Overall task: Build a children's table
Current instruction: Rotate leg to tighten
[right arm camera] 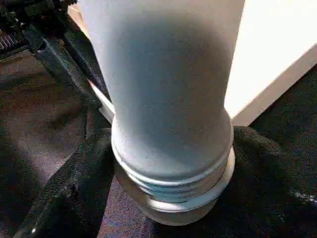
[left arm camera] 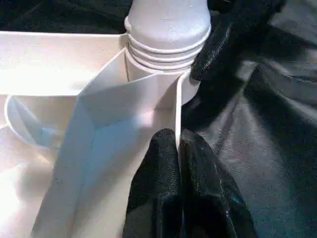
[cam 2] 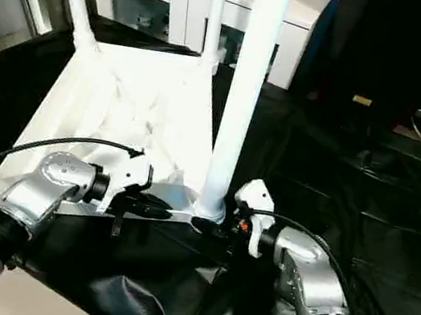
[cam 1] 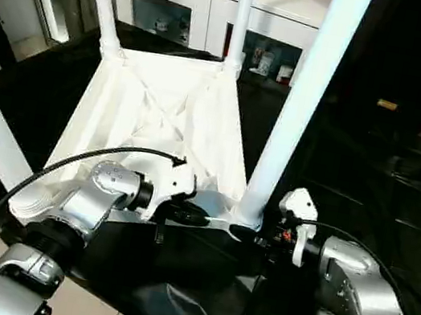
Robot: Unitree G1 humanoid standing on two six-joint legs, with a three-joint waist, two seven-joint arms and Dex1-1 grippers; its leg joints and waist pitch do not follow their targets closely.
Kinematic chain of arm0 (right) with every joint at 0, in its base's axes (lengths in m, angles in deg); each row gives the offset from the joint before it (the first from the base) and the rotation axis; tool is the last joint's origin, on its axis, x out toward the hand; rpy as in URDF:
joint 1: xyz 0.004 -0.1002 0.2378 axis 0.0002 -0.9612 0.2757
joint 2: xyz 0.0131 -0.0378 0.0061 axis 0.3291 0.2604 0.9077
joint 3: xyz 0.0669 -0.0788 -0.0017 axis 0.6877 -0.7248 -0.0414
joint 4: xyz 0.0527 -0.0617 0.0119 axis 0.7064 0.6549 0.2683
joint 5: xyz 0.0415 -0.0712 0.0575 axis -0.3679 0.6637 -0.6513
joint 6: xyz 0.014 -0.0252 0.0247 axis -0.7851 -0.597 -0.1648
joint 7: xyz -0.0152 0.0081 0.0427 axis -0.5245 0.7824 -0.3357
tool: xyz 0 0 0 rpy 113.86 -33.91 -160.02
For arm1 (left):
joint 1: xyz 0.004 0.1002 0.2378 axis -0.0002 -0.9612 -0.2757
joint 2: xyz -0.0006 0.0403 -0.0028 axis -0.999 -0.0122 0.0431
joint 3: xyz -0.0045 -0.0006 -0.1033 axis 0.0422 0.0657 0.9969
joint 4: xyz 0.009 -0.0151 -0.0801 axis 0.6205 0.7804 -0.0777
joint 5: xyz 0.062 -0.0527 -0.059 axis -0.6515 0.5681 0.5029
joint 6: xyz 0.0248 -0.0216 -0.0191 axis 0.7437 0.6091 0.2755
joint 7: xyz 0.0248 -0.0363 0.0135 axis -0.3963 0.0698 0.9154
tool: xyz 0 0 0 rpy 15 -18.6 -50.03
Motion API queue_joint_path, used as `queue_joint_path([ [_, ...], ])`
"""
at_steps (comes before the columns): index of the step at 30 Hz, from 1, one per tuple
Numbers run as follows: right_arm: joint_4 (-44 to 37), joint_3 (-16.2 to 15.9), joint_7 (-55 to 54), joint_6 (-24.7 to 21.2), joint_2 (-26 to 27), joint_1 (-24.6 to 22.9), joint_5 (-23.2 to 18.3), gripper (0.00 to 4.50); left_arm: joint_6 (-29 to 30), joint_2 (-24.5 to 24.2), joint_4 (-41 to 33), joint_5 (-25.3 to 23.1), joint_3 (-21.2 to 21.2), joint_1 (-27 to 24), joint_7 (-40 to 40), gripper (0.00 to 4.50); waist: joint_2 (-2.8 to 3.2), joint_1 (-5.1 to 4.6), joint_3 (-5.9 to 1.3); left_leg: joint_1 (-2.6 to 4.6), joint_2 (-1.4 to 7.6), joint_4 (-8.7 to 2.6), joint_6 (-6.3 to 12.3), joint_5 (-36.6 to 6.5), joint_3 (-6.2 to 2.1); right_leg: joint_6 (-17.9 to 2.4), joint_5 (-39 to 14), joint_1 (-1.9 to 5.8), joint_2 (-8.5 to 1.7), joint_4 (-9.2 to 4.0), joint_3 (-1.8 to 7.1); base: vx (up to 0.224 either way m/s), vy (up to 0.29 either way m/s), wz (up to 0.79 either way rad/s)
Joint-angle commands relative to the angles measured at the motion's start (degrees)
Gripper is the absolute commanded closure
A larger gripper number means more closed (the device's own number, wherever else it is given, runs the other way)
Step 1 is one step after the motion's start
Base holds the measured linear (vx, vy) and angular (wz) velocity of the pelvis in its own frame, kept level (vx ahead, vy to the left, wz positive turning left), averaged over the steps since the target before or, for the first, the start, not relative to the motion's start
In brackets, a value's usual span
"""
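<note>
I have the white tabletop (cam 1: 161, 116) upside down on the black sheet (cam 1: 366, 201) with all four legs standing in the corner sockets, so the build looks nearly done. My left end effector (left arm camera: 177, 148) is clenched on the thin rim wall beside the near right leg (cam 1: 306, 101), steadying it. My right end effector (right arm camera: 168, 193) sits spread around that leg's threaded base, which I judge may still need final seating before flipping the table upright.
</note>
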Motion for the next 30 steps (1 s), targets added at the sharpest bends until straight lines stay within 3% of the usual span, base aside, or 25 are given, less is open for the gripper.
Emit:
queue_joint_path([
  [1, 3.0, 1.6, -8.2, 0.4, 2.9, 1.4, 2.5, 1.28, 1.3, 3.0, 2.6, 1.2, 1.0, 0.2, 5.0, 4.50, -1.08, -0.10, -2.65, 0.54, 2.97, -3.25, 3.35, -12.4, -1.14, -12.2, -14.3, 2.32, -3.64, -4.25, 2.14, 0.000, 0.000, 0.00],
  [3, 4.9, 2.4, -13.2, 0.7, 4.7, 1.9, 3.5, 1.29, 1.9, 4.4, 4.7, -0.1, 1.6, 1.6, 9.8, 4.50, -1.18, -0.32, -2.48, 0.51, 2.87, -3.34, 2.69, -13.7, -1.17, -11.7, -17.3, 2.22, -3.69, -4.55, 2.14, 0.000, 0.000, 0.00],
  [6, 7.5, 4.2, -23.0, 0.5, 8.9, 2.6, 4.8, 1.31, 3.8, 7.2, 8.9, -2.5, 2.1, 4.3, 18.3, 4.50, -1.11, -0.36, -2.18, 1.39, 2.71, -3.34, 1.04, -17.7, -1.21, -9.3, -25.4, 1.35, -3.64, -5.57, 2.19, 0.000, 0.000, 0.00],
  [9, 8.5, 5.6, -30.4, -0.1, 12.2, 2.9, 5.3, 1.31, 4.4, 9.5, 11.8, -3.6, 2.5, 6.5, 24.2, 4.50, -1.10, -0.79, -2.13, 1.16, 2.89, -4.01, -0.77, -20.1, -1.93, -6.7, -29.5, 1.43, -3.72, -5.95, 1.94, 0.000, 0.000, 0.00],
  [11, 9.5, 5.8, -36.9, -0.7, 15.2, 3.1, 7.0, 1.31, 4.8, 11.9, 14.1, -4.4, 2.5, 8.5, 29.0, 4.50, -0.91, -1.63, -2.25, 0.44, 2.82, -4.38, -1.73, -20.6, -2.32, -6.7, -27.4, 1.93, -3.60, -5.51, 1.78, 0.000, 0.000, 0.00],
  [12, 9.9, 5.5, -39.0, -0.6, 16.3, 3.2, 7.9, 1.31, 4.8, 12.8, 14.8, -5.0, 2.2, 9.1, 30.7, 4.50, -0.54, -2.04, -2.46, 0.21, 2.88, -4.55, -2.15, -20.3, -2.55, -7.1, -25.6, 2.20, -3.65, -5.31, 1.73, 0.000, 0.000, 0.00],
  [13, 10.3, 5.2, -39.8, -0.1, 17.2, 3.4, 8.6, 1.31, 4.7, 13.4, 15.6, -5.5, 1.8, 9.6, 31.0, 4.50, -0.74, -2.43, -2.76, -0.15, 3.03, -4.63, -2.38, -19.4, -2.77, -8.1, -20.8, 2.78, -3.71, -4.97, 1.51, 0.007, 0.050, -0.19],
  [14, 10.6, 5.1, -40.2, 0.2, 17.7, 3.6, 9.0, 1.31, 4.5, 13.7, 16.1, -5.9, 1.5, 10.0, 31.1, 4.50, -0.95, -2.73, -2.91, -0.35, 2.83, -4.38, -1.58, -17.8, -2.49, -9.4, -15.6, 2.90, -3.70, -4.65, 1.57, 0.007, 0.050, -0.19],
  [15, 10.8, 4.9, -40.2, 0.5, 18.0, 3.7, 9.3, 1.31, 4.0, 14.1, 16.6, -6.1, 1.5, 10.2, 31.2, 4.50, -0.95, -2.99, -2.83, -0.29, 2.64, -4.25, -0.91, -17.6, -2.33, -9.7, -14.7, 2.72, -3.47, -4.70, 1.62, 0.000, 0.000, 0.00],
  [16, 11.0, 5.0, -40.0, 1.0, 18.1, 3.9, 9.4, 1.31, 3.3, 14.4, 16.8, -6.2, 1.3, 10.3, 30.5, 4.50, -0.98, -2.56, -2.77, 0.92, 2.42, -3.43, 1.34, -18.5, -1.57, -11.3, -15.5, 1.95, -3.76, -5.47, 2.06, 0.000, 0.000, 0.00],
  [19, 11.2, 5.8, -40.6, 1.5, 18.0, 4.0, 9.3, 1.31, 2.5, 14.4, 16.9, -6.3, 1.0, 10.2, 29.4, 4.50, -0.86, -2.02, -2.76, 0.48, 2.50, -3.43, 2.71, -15.9, -1.49, -11.5, -15.3, 2.33, -3.88, -5.42, 2.02, 0.000, 0.000, 0.00],
  [25, 8.4, 6.3, -37.8, 4.0, 16.0, 3.4, 8.2, 1.31, 0.9, 12.9, 17.0, -5.9, 0.5, 9.7, 27.7, 4.50, -0.90, -1.67, -2.75, 0.47, 2.78, -3.53, 2.97, -14.4, -1.46, -12.3, -12.4, 2.62, -3.66, -4.87, 1.85, 0.000, 0.000, 0.00],
  [30, 4.4, 7.3, -29.1, 3.1, 11.2, 3.6, 5.0, 0.85, -1.7, 10.3, 17.9, -6.1, 0.6, 9.7, 25.5, 4.50, -1.00, -1.20, -2.62, 0.58, 2.81, -3.55, 3.47, -14.3, -1.42, -11.8, -13.5, 2.69, -3.65, -4.98, 1.88, 0.000, 0.000, 0.00],
])
